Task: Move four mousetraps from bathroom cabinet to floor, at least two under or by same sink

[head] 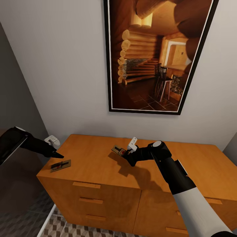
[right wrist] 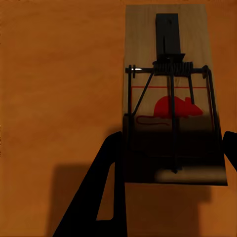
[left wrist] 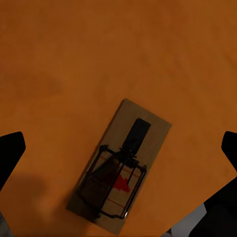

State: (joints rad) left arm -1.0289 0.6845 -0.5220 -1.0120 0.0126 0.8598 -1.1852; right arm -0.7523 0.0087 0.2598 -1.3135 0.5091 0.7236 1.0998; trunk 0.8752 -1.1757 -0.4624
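We judge the step in hand to be the pick-up: two mousetraps are on top of the cabinet [head: 98,158], none yet on the bathroom floor [head: 62,227].

Right gripper [head: 126,154]: it holds one mousetrap [head: 118,150] by the near end. In the right wrist view the board [right wrist: 173,98] sits between the two dark fingers [right wrist: 106,187], one on each long edge, with its shadow cast on the wood beneath, so we read it as lifted clear of the cabinet top. The trap tilts slightly in the head view.

Left gripper [head: 57,154]: jaws spread wide, fingers at both edges of the left wrist view, nothing between them but the second mousetrap [left wrist: 121,168] lying flat below. In the head view this trap [head: 61,165] rests near the cabinet's left front corner, with the fingertips just beside its far edge and not touching it.

Next move, as we judge it: lower the left gripper over the board, turn the wrist so the fingers straddle its narrow width, then close. The trap lies skewed to the finger line, so alignment comes first. A thin flat board may slide on the smooth wood if only one finger meets it.
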